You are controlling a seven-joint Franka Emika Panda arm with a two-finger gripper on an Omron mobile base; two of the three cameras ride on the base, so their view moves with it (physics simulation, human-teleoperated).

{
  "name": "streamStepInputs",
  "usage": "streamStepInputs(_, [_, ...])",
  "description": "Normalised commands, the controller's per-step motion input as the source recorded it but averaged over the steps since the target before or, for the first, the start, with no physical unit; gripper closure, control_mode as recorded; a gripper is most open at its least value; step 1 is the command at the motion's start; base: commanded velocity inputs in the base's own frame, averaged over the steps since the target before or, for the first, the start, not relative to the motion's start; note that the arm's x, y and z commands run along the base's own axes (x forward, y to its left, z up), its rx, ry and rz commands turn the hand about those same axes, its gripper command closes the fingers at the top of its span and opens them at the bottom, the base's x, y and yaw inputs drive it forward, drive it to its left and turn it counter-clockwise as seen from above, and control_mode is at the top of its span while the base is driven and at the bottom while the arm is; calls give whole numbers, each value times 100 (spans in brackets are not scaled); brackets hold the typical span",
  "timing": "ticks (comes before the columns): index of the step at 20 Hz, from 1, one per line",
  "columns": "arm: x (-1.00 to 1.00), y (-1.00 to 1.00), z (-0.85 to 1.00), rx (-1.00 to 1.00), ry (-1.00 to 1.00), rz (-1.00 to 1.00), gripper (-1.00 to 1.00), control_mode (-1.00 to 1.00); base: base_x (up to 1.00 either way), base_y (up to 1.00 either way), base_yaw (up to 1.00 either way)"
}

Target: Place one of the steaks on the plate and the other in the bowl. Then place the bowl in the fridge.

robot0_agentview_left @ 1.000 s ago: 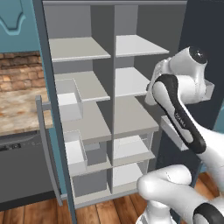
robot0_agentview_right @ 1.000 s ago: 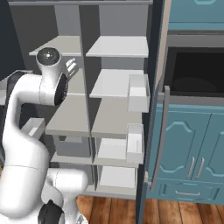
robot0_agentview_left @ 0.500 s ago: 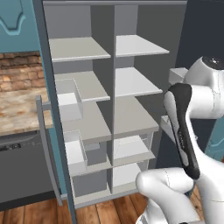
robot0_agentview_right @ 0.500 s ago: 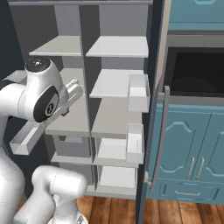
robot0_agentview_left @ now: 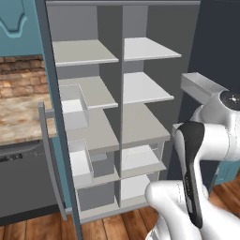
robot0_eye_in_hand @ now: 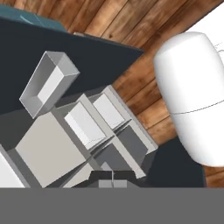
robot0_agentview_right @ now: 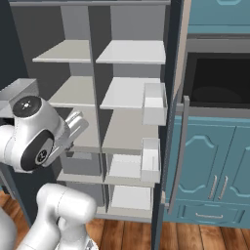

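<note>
Parked right in front of the fridge [robot0_agentview_left: 122, 112], with both doors flung wide. Looking straight in from the left base view at pale grey shelves on either side of a central divider. Catching two door bins [robot0_agentview_left: 72, 110] on the left door, one above the other, and a long upright handle [robot0_agentview_left: 49, 159] at that door's edge. Beside that door, glimpsing a stone-topped bench [robot0_agentview_left: 18, 117] under a brick wall.

Over to the right base view now. Same fridge [robot0_agentview_right: 97, 122] from the other flank, with two bins [robot0_agentview_right: 155, 102] stacked on the right door. Just beyond that door, spotting a dark oven [robot0_agentview_right: 219, 83] above blue cabinets [robot0_agentview_right: 215, 171]. Folded up at lower left, the white arm, close in front of the left column of shelves.

Down to the hand view. Peering steeply down past the fingertips [robot0_eye_in_hand: 101, 178], pressed tip to tip, so jaws fully closed and gripping no object. Beyond them and well apart, seeing the fridge's [robot0_eye_in_hand: 57, 144] lower compartments, rolled at an angle. Hanging off the dark open door, a grey bin [robot0_eye_in_hand: 48, 83]. Past the fridge, looking onto wooden floor [robot0_eye_in_hand: 109, 22]. Jaws aimed at the fridge's lower part, touching no shelf.
</note>
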Motion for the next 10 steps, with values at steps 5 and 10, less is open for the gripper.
streamStepInputs(5, [2,0,0,0,13,0,100,-100,0,0,0])
streamStepInputs(10, [1,1,0,0,6,0,100,-100,0,0,0])
